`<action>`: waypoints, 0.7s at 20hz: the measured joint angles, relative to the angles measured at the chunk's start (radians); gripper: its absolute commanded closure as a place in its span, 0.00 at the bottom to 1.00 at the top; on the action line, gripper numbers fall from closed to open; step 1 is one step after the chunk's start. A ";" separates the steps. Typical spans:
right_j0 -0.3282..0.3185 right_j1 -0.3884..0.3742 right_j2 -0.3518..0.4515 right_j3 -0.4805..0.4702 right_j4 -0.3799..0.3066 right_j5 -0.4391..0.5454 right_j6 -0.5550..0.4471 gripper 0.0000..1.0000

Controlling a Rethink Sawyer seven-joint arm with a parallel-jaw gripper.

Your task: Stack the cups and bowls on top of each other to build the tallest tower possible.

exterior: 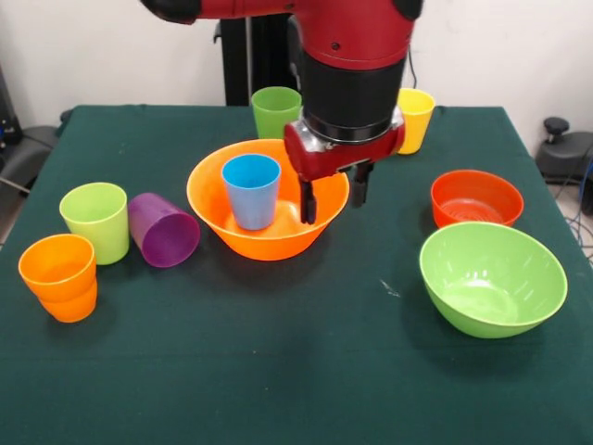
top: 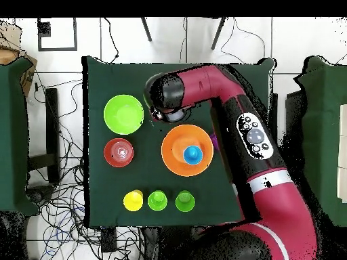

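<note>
With my end effector (exterior: 333, 196) open and empty over bare table beside the large orange bowl (exterior: 267, 199), with the blue cup (exterior: 251, 190) standing inside, a careless descent could strike the rim and topple the cup.

Green-clothed table (exterior: 278, 371) — bowls (exterior: 491, 278) and cups (exterior: 95, 220) scattered on it.

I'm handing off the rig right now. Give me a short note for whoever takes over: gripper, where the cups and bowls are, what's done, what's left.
Gripper: open, empty, over bare table beside the large orange bowl.
Done: blue cup stands upright inside that bowl.
Loose: red-orange bowl, lime bowl, yellow cup, darker green cup, lime cup, orange cup, purple cup on its side.
Left: nearly the whole tower.
</note>
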 measured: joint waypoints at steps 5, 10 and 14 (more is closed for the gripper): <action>0.024 0.012 -0.002 -0.005 0.023 0.000 0.000 0.00; 0.052 0.036 -0.003 -0.018 0.037 0.000 0.000 0.00; 0.064 0.050 -0.005 -0.017 0.044 -0.003 0.000 0.00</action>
